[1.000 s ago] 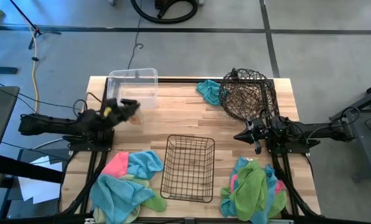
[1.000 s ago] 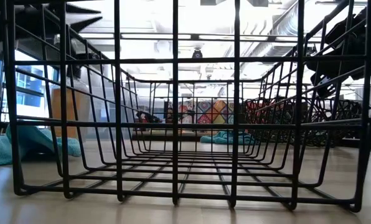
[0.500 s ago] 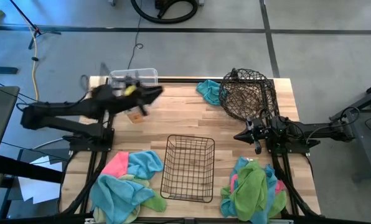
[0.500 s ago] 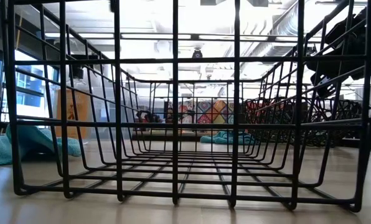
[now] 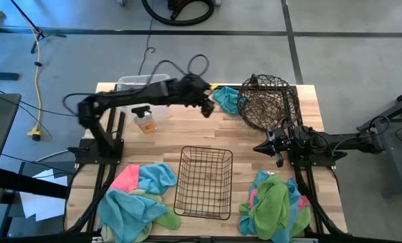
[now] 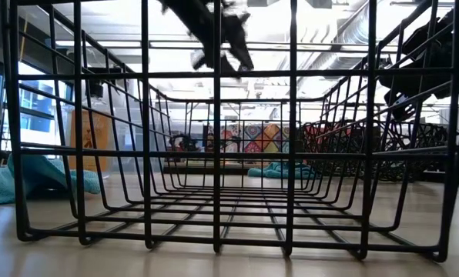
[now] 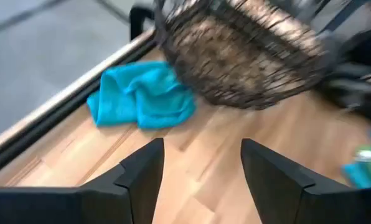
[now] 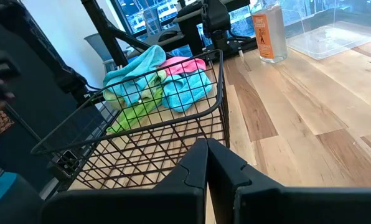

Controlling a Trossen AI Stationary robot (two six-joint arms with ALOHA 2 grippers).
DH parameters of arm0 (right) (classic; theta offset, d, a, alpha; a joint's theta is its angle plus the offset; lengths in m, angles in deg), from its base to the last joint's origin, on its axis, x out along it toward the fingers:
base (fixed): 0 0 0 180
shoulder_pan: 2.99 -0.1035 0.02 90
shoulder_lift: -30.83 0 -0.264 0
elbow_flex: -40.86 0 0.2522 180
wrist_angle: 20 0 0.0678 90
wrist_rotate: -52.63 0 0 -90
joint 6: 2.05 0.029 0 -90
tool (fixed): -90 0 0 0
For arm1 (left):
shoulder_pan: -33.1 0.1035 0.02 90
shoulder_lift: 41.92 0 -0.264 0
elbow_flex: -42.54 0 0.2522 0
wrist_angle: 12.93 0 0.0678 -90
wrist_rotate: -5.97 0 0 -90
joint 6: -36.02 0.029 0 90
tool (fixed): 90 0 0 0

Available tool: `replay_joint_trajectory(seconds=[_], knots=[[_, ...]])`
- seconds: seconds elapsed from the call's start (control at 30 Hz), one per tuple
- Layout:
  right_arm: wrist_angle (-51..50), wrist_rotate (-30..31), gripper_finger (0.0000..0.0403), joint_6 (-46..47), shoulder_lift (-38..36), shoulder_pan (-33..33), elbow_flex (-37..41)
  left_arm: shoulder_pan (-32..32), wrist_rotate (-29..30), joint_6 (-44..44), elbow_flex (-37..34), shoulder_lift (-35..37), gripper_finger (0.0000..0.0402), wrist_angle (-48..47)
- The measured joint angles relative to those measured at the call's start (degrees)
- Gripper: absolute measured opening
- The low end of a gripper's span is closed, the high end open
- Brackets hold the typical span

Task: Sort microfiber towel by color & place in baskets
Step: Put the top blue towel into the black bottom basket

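Blue towel (image 5: pixel 225 98) lay loose, upper centre, beside round basket (image 5: pixel 268 101). Left gripper (image 5: pixel 206 108) hovered near, jaws apart, empty. Right gripper (image 5: pixel 276 156) shut, idle. Baskets looked empty; piles (image 5: pixel 135 197) unsorted.

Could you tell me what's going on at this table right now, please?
The left arm is stretched across the table, its open, empty end effector just short of a blue towel lying beside the round basket. The right end effector is shut and waits near the table's right side. Two mixed towel piles flank the black basket, which holds nothing; the clear tub looks empty too.
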Motion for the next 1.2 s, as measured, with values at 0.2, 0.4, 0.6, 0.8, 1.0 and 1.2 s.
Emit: replay_joint_trajectory(seconds=[0.2, 0.4, 0.6, 0.8, 1.0, 1.2], knots=[[0.0, -0.01, 0.0001, -0.01, 0.0, -0.01, 0.0, 1.66, 0.3, -1.47, 4.6, -10.97, 0.0207, 4.37], [0.0, -0.01, 0.0001, 0.01, 0.0, 0.01, 0.0, 2.58, 0.56, -2.59, 7.5, -18.95, 0.0207, 9.29], [0.0, -0.01, 0.0001, 0.0, 0.02, -0.01, 0.01, 2.75, -1.68, -3.05, 8.54, -24.66, 0.0207, 15.62], [0.0, 0.01, 0.0001, -0.01, 0.0, -0.01, 0.0, 2.37, -0.93, -5.19, 8.6, -27.96, 0.0207, 17.82], [0.0, 0.01, 0.0001, -0.01, 0.01, -0.01, 0.0, 0.29, 6.8, -4.06, 8.78, -28.89, 0.0207, 21.17], [0.0, 0.01, 0.0001, -0.01, 0.02, 0.0, 0.0, -1.81, 15.26, -5.45, 8.74, -30.15, 0.0207, 23.43]])
